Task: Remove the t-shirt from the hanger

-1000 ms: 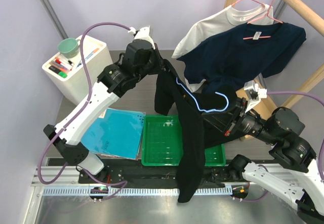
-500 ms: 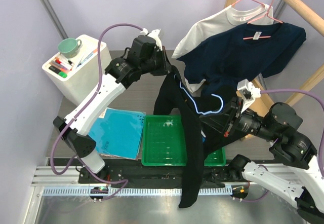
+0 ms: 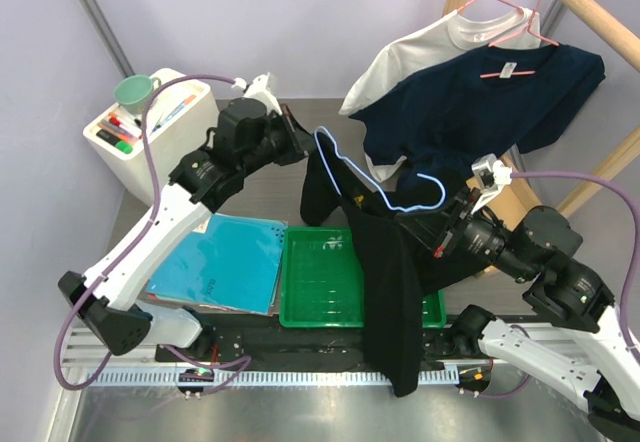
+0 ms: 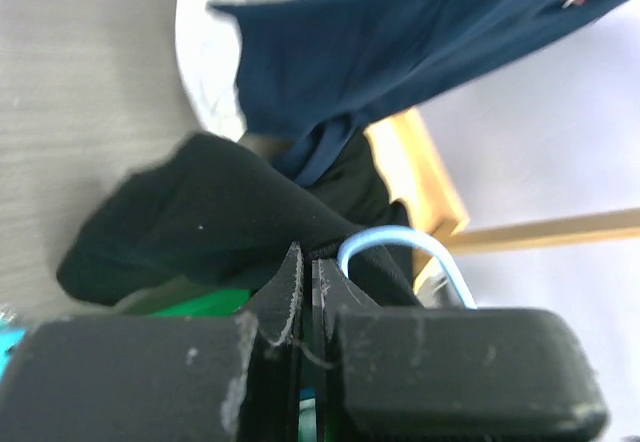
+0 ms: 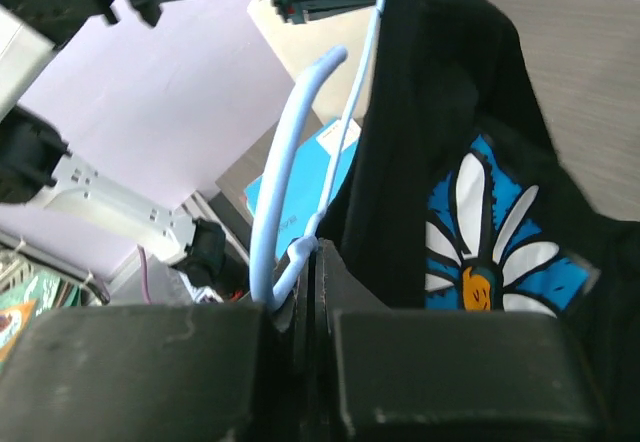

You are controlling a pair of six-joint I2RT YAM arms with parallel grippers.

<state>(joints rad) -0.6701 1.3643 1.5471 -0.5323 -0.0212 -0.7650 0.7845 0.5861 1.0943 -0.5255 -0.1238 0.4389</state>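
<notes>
**Black t-shirt half off blue hanger, held up between both grippers**

Black t-shirt (image 3: 385, 292): soft matte knit, hanging in a long limp fold over the near table edge, with its top bunched on the hanger. The print shows in the right wrist view (image 5: 490, 242): a daisy with white petals and an orange centre on a bright blue patch. No readable text.

Hanger (image 3: 395, 208): thin light-blue coated wire, a smooth rounded rod. One shoulder loop sticks out bare of the fabric at upper left and the hook curls at the right. It is raised above the table, tilted.

Left gripper (image 3: 300, 147): jaws pressed together, pinching a fold of the black fabric (image 4: 200, 232) at the tips (image 4: 305, 262).

Right gripper (image 3: 430, 234): jaws clamped on the blue wire (image 5: 312, 257), with black cloth just beside it.

Below is a green plastic tray (image 3: 320, 282) with a grid-ribbed floor. Left of it lies a flat glossy blue folder (image 3: 225, 262) whose small print is unreadable. The table (image 3: 265, 197) is grey wood-grain.

Far left is a white box stand (image 3: 160, 152) with a green cup (image 3: 133, 92) and markers on top.

Back right, a navy t-shirt (image 3: 480, 102) hangs on a pink wire hanger (image 3: 520, 22), its neck label too small to read. A white t-shirt (image 3: 420, 47) is behind it. Both hang from a wooden rail (image 3: 590, 12).
</notes>
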